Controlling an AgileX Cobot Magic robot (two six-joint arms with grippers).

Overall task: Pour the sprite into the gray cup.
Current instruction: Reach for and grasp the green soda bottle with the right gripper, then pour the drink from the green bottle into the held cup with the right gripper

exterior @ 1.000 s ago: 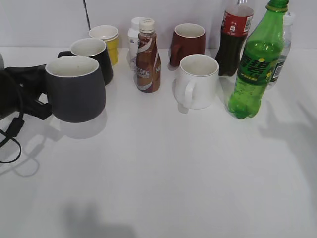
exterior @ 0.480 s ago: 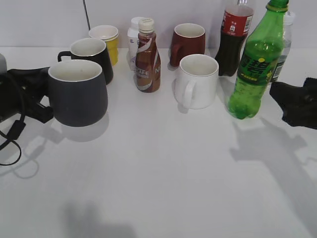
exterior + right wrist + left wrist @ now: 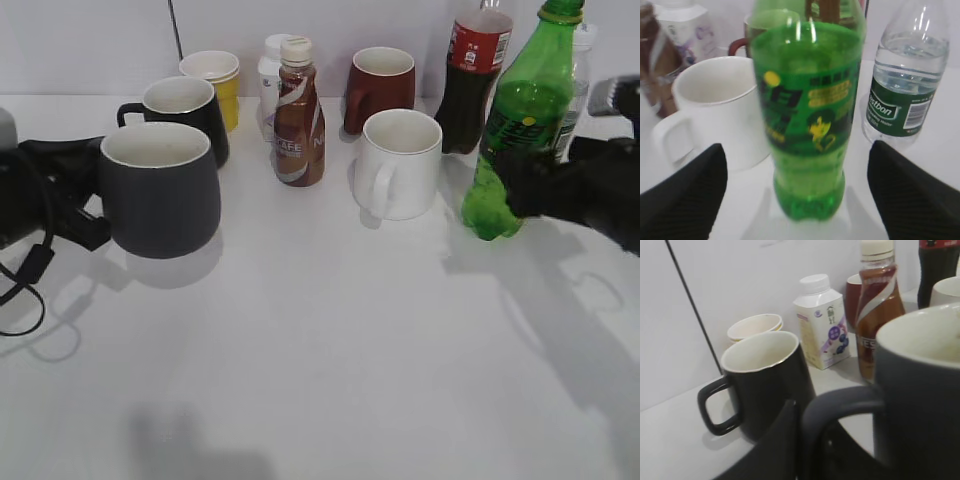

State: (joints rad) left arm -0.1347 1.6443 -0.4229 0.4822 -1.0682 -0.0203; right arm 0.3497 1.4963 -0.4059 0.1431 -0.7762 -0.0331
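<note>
Where legible, "stbon" water bottle beside sprite

White table carrying mugs — black mug, white mug — and the sprite, cola bottle, coffee bottle.

"AFE" on the brown coffee bottle; "stbon" on the water bottle's green label.

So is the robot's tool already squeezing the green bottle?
No, in the right wrist view the tool's fingers stand wide apart on both sides of the green bottle, not touching it.
</note>
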